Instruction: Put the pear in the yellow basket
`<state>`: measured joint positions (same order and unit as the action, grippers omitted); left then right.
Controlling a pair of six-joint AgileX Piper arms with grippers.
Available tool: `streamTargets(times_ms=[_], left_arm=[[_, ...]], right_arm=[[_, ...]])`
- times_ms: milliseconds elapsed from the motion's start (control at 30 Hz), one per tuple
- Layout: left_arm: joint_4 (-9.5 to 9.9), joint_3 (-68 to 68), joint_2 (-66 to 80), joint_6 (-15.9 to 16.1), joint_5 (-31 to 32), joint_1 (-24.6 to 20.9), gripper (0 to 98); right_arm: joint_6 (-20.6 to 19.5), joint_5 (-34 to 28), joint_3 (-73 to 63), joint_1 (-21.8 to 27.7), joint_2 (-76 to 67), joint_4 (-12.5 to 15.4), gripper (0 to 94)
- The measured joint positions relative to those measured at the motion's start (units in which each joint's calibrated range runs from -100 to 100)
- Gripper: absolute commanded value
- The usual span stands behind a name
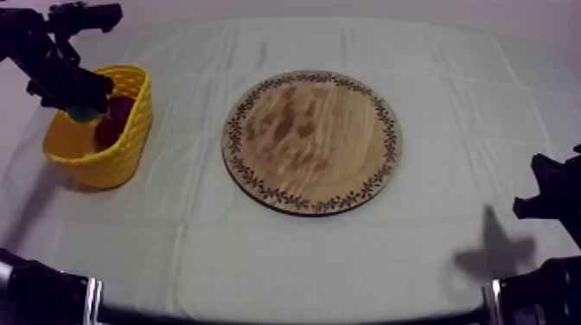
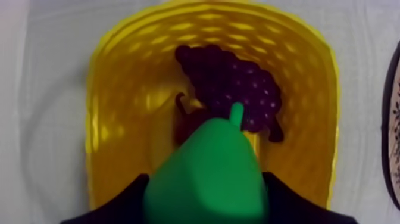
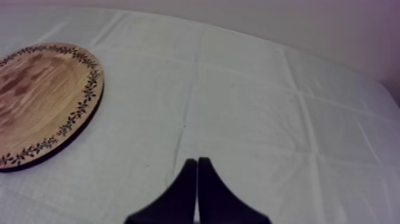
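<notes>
My left gripper (image 1: 84,107) hangs over the yellow basket (image 1: 130,147) at the table's left, opening around the green pear (image 2: 208,173). From the left wrist the pear sits between the black fingers (image 2: 122,202), directly above the basket's (image 2: 119,77) inside. A bunch of dark grapes (image 2: 238,89) lies in the basket, with a small red fruit (image 2: 187,125) partly hidden under the pear. The round wooden board (image 1: 313,141) lies bare in the middle. My right gripper (image 3: 197,170) rests shut on nothing, low at the right (image 1: 545,194).
The board's patterned rim (image 3: 77,113) lies to one side of my right gripper. Grey-white cloth covers the table, with open cloth in front of the board and between board and basket.
</notes>
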<state>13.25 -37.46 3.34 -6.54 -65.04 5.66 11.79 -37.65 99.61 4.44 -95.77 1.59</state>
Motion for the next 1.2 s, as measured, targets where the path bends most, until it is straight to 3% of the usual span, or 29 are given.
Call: streamTargets(times_ms=[167, 433, 867, 1067, 1200], left_arm=[[1.95, 0.62, 0.2, -2.69, 0.62, 0.39, 94.2], [2.7, 0.61, 1.76, -4.08, 2.54, 0.22, 92.8], [3.13, -0.32, 10.49, -4.52, 7.68, 0.28, 52.3], [3.21, -3.35, 18.55, -4.28, 11.17, 0.1, 19.2], [2.76, -6.34, 25.81, -3.65, 14.81, -0.94, 7.5]], right_arm=[[0.0, 0.0, 0.0, 0.0, 0.0, 0.0, 0.5], [0.0, 0.09, 0.0, 0.0, 0.0, 0.0, 0.5], [0.0, 0.0, 0.0, 0.0, 0.0, 0.0, 0.5], [0.0, 0.0, 0.0, 0.0, 0.0, 0.0, 0.5], [0.0, 0.0, 0.0, 0.0, 0.0, 0.0, 0.5]])
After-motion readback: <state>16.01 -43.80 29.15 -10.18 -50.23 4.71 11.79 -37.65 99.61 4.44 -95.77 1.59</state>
